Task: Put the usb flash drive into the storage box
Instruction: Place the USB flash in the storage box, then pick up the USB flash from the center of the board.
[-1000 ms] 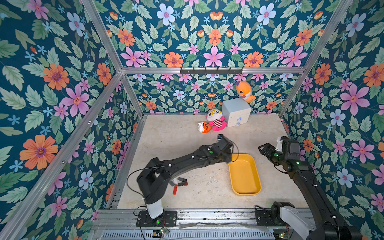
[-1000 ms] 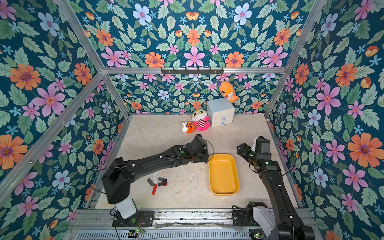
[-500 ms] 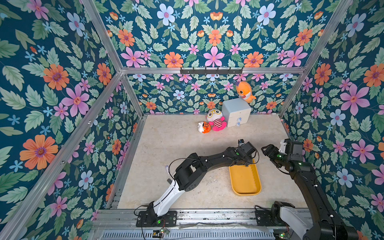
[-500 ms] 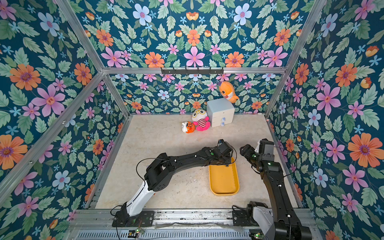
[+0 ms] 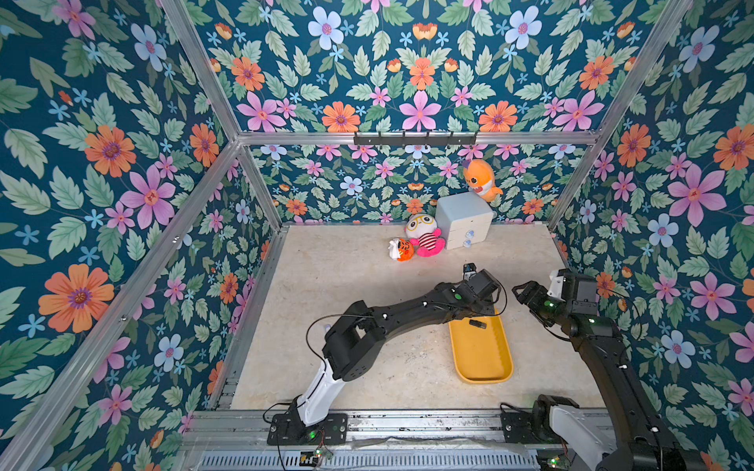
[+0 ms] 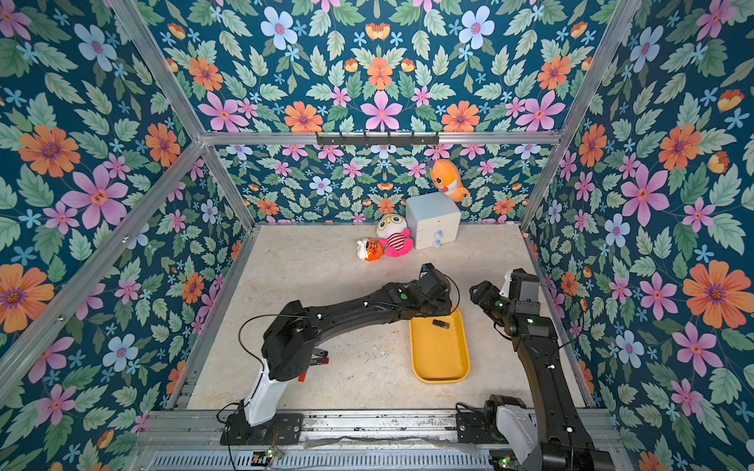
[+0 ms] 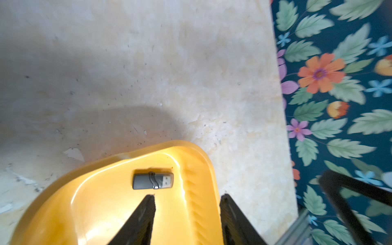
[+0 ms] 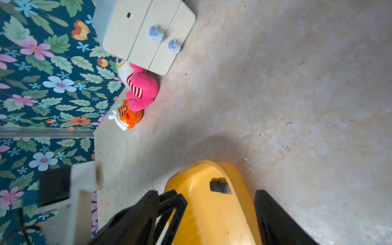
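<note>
The grey USB flash drive [image 7: 153, 181] lies flat on the floor of the mustard-yellow storage box [image 7: 106, 201], near its far rounded end and clear of the rim. It touches neither arm, so the drop looks done. The left arm [image 5: 408, 312] reaches across the tabletop [image 5: 359, 285] so that its jaws hang just above that end. They stand apart and empty, which fits a release. The right arm [image 5: 571, 310] waits beside the same end with its jaws also apart, holding nothing. It seems to be standing by, not steadying the box.

A second ago the left arm was short of the box and the box was empty. Half a second ago the arm was over it. Now the drive rests inside, and the right arm has barely shifted.
</note>
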You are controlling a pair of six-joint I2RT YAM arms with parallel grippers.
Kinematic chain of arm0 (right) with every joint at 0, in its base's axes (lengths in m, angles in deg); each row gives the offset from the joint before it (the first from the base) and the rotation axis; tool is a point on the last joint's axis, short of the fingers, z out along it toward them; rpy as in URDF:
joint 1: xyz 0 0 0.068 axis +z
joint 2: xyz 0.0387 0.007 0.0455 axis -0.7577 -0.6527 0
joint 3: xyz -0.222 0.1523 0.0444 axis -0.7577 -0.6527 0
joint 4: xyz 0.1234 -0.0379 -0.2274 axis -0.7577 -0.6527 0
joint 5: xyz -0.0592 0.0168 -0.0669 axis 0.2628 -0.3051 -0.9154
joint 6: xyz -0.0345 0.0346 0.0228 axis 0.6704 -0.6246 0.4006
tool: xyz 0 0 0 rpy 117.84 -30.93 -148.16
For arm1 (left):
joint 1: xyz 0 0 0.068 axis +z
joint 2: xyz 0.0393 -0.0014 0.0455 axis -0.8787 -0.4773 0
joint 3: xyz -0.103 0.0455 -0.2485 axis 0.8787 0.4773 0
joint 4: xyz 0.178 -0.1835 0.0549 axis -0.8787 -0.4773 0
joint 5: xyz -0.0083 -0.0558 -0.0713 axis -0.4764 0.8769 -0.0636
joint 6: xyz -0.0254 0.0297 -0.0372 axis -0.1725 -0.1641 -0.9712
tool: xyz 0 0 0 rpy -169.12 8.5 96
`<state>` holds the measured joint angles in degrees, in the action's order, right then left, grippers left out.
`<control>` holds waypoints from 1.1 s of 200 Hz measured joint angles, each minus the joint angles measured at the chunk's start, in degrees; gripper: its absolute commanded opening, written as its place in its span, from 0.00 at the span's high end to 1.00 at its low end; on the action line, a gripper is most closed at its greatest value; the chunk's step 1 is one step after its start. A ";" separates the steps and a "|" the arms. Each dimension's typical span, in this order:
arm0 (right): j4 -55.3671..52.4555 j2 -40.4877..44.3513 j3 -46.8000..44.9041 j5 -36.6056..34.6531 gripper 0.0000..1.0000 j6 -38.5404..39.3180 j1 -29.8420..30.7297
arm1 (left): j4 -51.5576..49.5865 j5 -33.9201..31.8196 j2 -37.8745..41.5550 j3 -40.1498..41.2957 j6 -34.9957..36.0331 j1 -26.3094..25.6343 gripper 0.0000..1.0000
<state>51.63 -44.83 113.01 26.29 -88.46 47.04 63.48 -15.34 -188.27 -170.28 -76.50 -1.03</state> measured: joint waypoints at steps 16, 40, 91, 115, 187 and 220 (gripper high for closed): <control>-0.94 -0.09 2.89 -0.70 0.27 0.04 7.30 | 0.26 -0.74 10.51 9.81 1.38 3.67 0.46; 0.04 -2.69 6.99 -3.72 0.30 0.52 23.98 | -0.31 -2.14 30.01 27.65 2.99 15.52 0.45; 5.64 -23.63 17.79 -11.82 0.33 6.88 56.06 | -14.25 -2.16 54.93 40.15 13.99 42.12 0.41; 6.71 -34.62 24.28 -13.29 0.35 11.74 63.65 | -19.43 -2.51 58.55 40.00 20.02 48.30 0.41; 6.19 -57.05 39.19 -16.04 0.39 16.09 71.54 | -19.80 -3.37 65.68 48.98 28.20 53.64 0.41; 6.01 -62.07 42.69 -16.24 0.46 16.15 72.43 | -17.77 -3.43 66.90 51.56 28.20 53.86 0.40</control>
<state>57.64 -106.91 155.70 10.05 -72.31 119.47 45.71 -18.77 -121.37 -118.72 -48.30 52.82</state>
